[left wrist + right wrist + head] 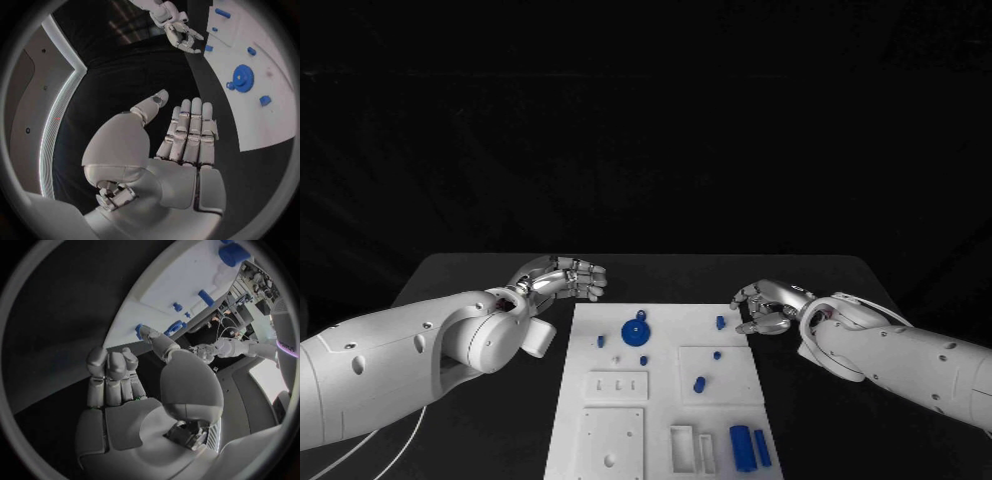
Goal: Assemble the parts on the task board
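Note:
The white task board point(664, 398) lies in the middle of the black table. A blue gear point(636, 333) sits near its far end, with small blue parts point(721, 322) scattered round it and two longer blue blocks point(741, 445) at the near right. My left hand point(561, 278) hovers off the board's far left corner, fingers straight and side by side, thumb apart, holding nothing point(187, 135). My right hand point(764, 305) is at the far right corner with fingers half bent and nothing in them. Its thumb tip reaches close to a small blue part point(138, 330); I cannot tell if they touch.
White raised blocks with holes and slots point(616, 385) stand on the near half of the board. Bare black table point(473, 275) lies on both sides of the board and beyond its far edge.

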